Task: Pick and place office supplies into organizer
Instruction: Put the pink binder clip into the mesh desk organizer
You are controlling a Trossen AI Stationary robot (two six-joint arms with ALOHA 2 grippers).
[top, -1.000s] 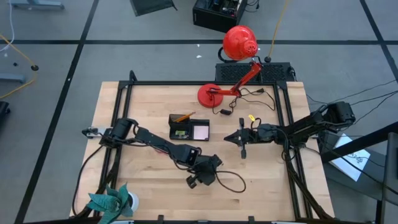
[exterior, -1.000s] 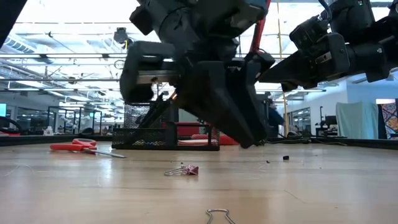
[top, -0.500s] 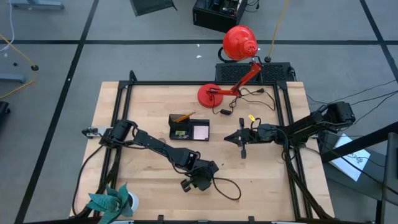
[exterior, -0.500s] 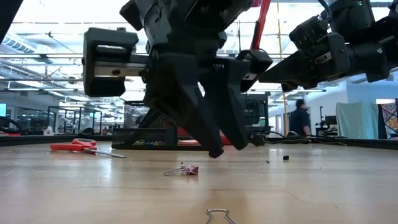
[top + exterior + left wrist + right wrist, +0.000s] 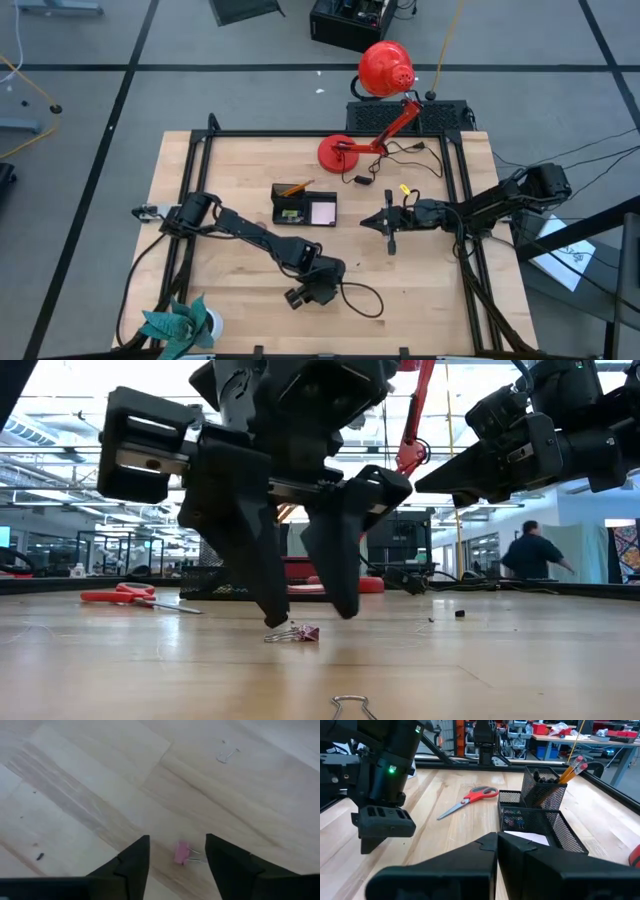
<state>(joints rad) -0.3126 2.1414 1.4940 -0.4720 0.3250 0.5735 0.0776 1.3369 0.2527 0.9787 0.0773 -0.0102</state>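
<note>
The left gripper [image 5: 300, 615] hangs low over bare wooden table [image 5: 420, 290] near the front edge, with open board all around it. Its fingers [image 5: 134, 862] are spread apart, empty, straddling a small pink binder clip [image 5: 181, 853] lying on the wood without touching it. A bare wire clip [image 5: 350, 707] lies nearer the front. The right gripper [image 5: 389, 222] waits mid-table, fingers pressed together, empty. The black mesh organizer [image 5: 303, 206] sits behind, red-handled scissors [image 5: 470, 800] beside it.
</note>
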